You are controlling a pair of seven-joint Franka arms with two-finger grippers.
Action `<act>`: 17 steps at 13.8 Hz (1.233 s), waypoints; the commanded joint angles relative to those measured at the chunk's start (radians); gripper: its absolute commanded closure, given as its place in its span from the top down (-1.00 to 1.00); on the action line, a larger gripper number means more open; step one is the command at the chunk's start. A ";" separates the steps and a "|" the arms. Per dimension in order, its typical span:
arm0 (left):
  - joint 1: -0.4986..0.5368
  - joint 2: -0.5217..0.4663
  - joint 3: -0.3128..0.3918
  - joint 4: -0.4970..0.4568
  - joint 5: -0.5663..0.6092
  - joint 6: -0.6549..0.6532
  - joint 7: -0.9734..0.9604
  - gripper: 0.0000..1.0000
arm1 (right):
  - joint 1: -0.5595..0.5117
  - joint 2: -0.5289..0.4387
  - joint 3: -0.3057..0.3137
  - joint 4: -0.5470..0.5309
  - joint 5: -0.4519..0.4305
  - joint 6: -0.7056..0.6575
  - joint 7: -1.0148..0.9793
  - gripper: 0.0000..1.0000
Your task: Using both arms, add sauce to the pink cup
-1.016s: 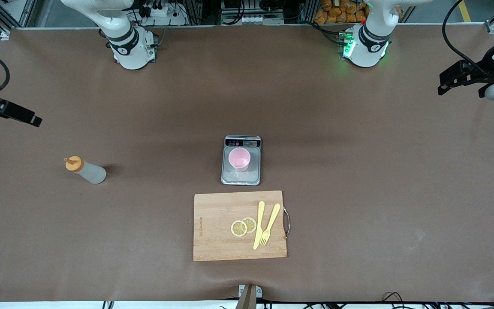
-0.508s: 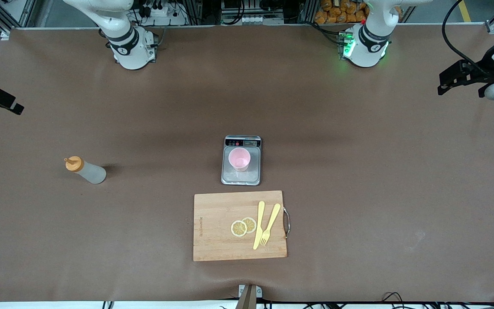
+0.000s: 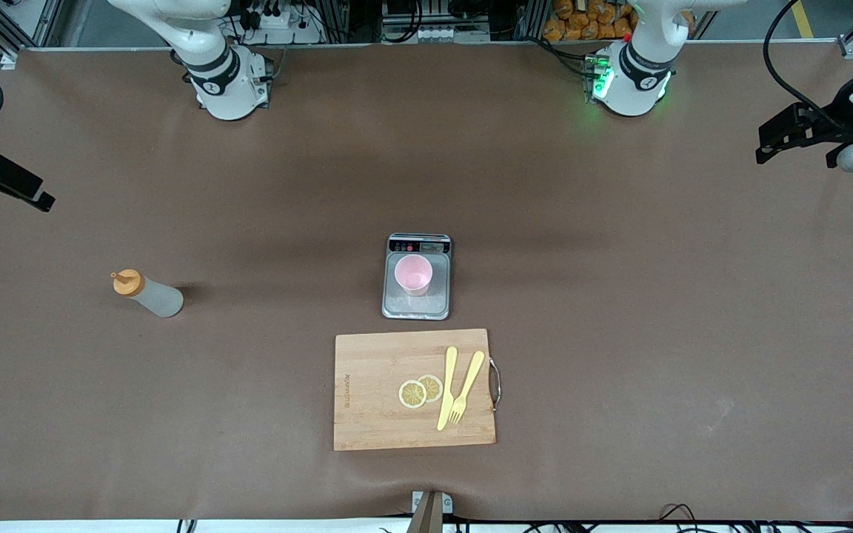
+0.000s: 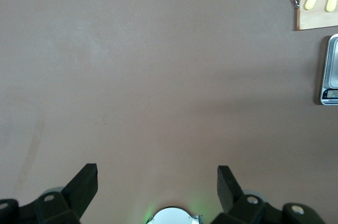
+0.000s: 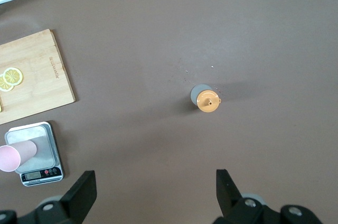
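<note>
over table edge, right pincer (image 3: 45, 203) shifted higher.

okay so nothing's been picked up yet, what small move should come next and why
Probably lower the right pincer toward the sauce bottle. It hangs open above it, holding nothing, and the bottle stands upright at the right arm's end of the table. The pink cup sits on the scale. The left pincer waits open.

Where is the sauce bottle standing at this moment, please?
In the front view, the sauce bottle stands upright on the bare table toward the right arm's end, well apart from the grey scale that carries the pink cup; neither gripper is near it.
</note>
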 commanded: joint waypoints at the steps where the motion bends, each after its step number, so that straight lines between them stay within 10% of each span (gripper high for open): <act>1: 0.006 -0.018 -0.003 -0.005 -0.008 -0.008 0.019 1.00 | 0.092 -0.014 -0.066 -0.018 -0.031 0.012 -0.010 1.00; 17: 0.008 -0.017 -0.002 -0.006 -0.008 -0.003 0.012 1.00 | 0.110 -0.004 -0.061 -0.018 -0.071 0.017 -0.012 1.00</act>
